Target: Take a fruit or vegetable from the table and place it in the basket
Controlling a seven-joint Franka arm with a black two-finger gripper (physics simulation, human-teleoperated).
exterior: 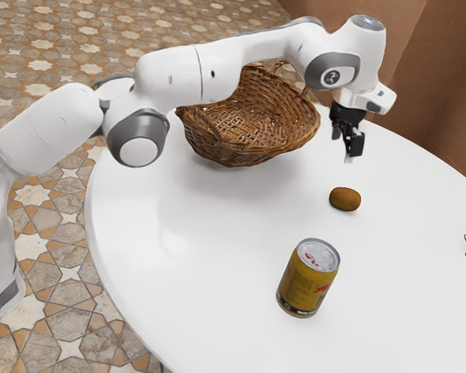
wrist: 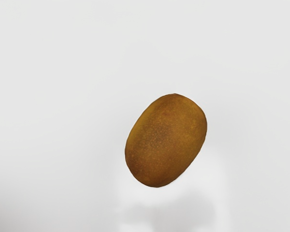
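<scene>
Brown fruit [exterior: 345,199] is seen on table [exterior: 217,256], below gripper [exterior: 346,148], which is held wide. Basket [exterior: 248,128] and can [exterior: 308,277] are also noted.

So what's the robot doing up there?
I'm a robot arm, and my job is putting a fruit or vegetable in the basket. Right now my gripper is in the air above a brown, egg-shaped fruit. I haven't picked it up yet: it's lying on the white table.
</scene>
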